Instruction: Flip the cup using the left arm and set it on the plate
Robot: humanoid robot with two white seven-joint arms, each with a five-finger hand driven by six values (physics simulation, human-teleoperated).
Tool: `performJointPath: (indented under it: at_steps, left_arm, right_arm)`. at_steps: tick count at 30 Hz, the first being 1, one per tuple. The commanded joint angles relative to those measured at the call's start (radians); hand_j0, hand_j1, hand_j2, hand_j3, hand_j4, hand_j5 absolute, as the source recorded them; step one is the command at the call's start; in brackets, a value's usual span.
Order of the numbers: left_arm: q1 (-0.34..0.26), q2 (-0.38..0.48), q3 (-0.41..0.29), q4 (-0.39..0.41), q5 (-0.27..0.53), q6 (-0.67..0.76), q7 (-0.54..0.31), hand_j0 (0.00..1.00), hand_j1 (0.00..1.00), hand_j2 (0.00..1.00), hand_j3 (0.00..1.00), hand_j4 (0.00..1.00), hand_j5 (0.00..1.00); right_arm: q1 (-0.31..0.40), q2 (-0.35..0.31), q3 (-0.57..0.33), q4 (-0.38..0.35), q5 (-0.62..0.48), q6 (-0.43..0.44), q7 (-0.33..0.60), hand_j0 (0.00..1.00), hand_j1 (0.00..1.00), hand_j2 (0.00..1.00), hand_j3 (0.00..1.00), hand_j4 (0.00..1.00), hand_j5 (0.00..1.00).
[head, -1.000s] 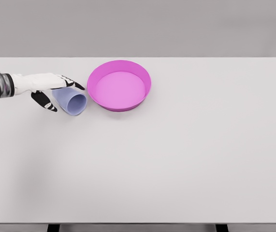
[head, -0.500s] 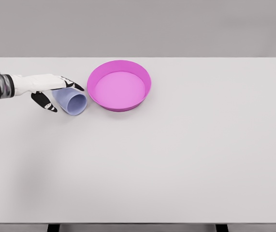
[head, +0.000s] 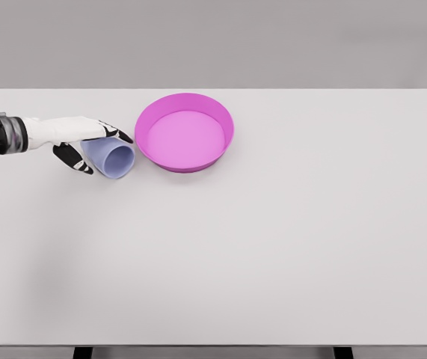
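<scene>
- The left hand (head: pixel 86 142) is cupping its fingers loosely over the sideways cup (head: pixel 111 158), readying a grip to upright it.
- The plate (head: pixel 185 132) is waiting just beside.

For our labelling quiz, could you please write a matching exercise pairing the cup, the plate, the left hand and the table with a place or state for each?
Things:
1. cup
2. plate
3. left hand
4. table

States:
A. white, under everything
B. pink, empty
C. lying on its side, mouth toward the camera
D. fingers over the cup's top, thumb at its left side

Pairs: 1-C, 2-B, 3-D, 4-A
</scene>
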Motion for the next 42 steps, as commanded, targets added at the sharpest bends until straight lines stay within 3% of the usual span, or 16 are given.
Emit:
performJointPath:
  at_steps: [1, 9, 14, 20, 29, 39, 42]
  left_arm:
    - [0.0, -0.001, 0.0, 0.0, 0.006, 0.003, 0.0, 0.87, 0.87, 0.87, 0.87, 0.87, 0.87]
    - [0.002, -0.002, -0.001, 0.0, -0.015, 0.003, 0.0, 0.85, 0.85, 0.85, 0.85, 0.85, 0.85]
    - [0.003, -0.001, 0.0, -0.003, -0.008, 0.003, 0.0, 0.63, 0.63, 0.63, 0.63, 0.63, 0.63]
    - [0.011, 0.004, 0.002, -0.006, 0.006, 0.003, 0.0, 0.56, 0.56, 0.56, 0.56, 0.56, 0.56]
    - [0.012, 0.044, 0.002, -0.024, 0.114, 0.003, 0.0, 0.49, 0.49, 0.49, 0.49, 0.49, 0.49]
    - [0.008, 0.081, 0.002, -0.077, 0.383, 0.003, 0.0, 0.45, 0.45, 0.45, 0.45, 0.45, 0.45]
    - [0.005, 0.079, 0.002, -0.124, 0.469, 0.003, 0.0, 0.44, 0.44, 0.44, 0.44, 0.44, 0.44]
  right_arm:
    - [0.0, 0.0, 0.001, 0.0, 0.001, 0.0, 0.0, 1.0, 1.0, 1.0, 1.0, 1.0, 1.0]
    - [0.0, 0.0, -0.001, 0.0, 0.001, 0.0, 0.0, 1.0, 1.0, 1.0, 1.0, 1.0, 1.0]
    - [0.0, 0.0, -0.001, 0.0, 0.001, 0.0, 0.0, 1.0, 1.0, 1.0, 1.0, 1.0, 1.0]
    - [0.0, 0.0, -0.001, 0.0, 0.001, 0.0, 0.0, 1.0, 1.0, 1.0, 1.0, 1.0, 1.0]
    - [0.0, 0.0, 0.001, 0.0, 0.001, 0.0, 0.0, 1.0, 1.0, 1.0, 1.0, 1.0, 1.0]
    - [0.0, 0.0, 0.001, 0.0, 0.001, 0.0, 0.0, 1.0, 1.0, 1.0, 1.0, 1.0, 1.0]
    - [0.0, 0.0, 0.001, 0.0, 0.001, 0.0, 0.0, 1.0, 1.0, 1.0, 1.0, 1.0, 1.0]
